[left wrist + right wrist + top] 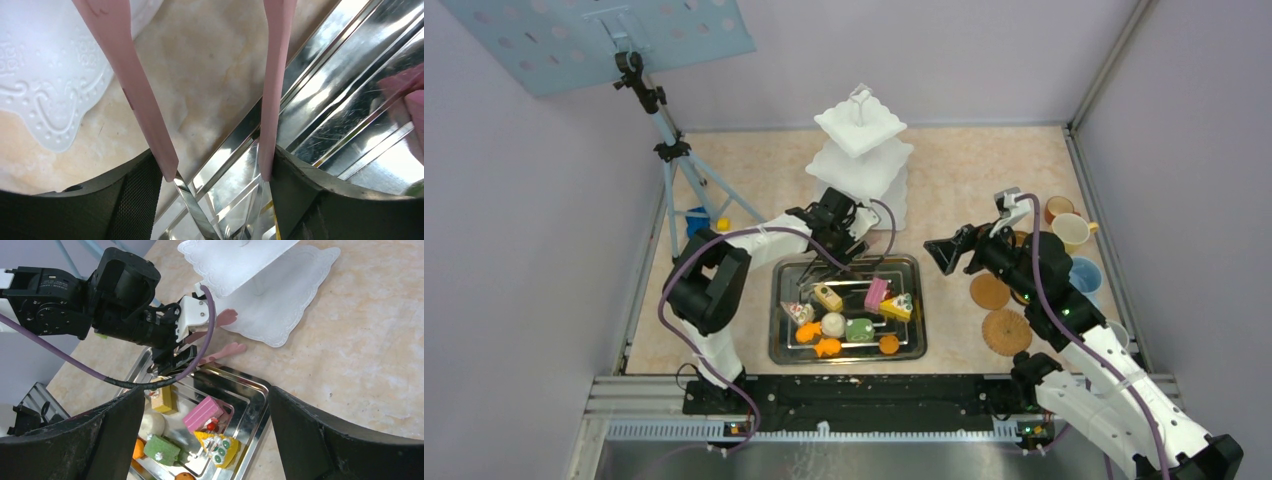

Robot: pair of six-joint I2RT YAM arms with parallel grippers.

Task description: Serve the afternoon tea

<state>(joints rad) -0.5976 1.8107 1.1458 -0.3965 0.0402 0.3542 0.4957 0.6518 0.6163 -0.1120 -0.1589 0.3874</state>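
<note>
The left gripper (836, 250) hangs over the far left rim of the steel tray (914, 265), just in front of the white three-tier stand (861, 125) at the back of the surface. Its fingers (125, 210) pinch the pink tongs (145, 110): in the left wrist view each pink arm lies against the inside of a finger, and the two arms splay outward over the tray's edge and the stand's bottom tier. The pastries lie loose in the tray: a yellow block (828, 296) nearest the tongs, a pink slab (876, 293), a yellow wedge (897, 307), a cream ball (833, 324), a green piece (860, 329) and orange ones (827, 347) along the near side. None of them sits between the tong arms. The right gripper (951, 255) hovers above the bare surface just right of the tray, its fingers (100, 440) spread wide with nothing between them. Two round coasters (990, 291) lie beneath that arm, and the brown mug (1058, 208), yellow mug (1072, 232) and blue mug (1086, 275) stand along the right edge.
</note>
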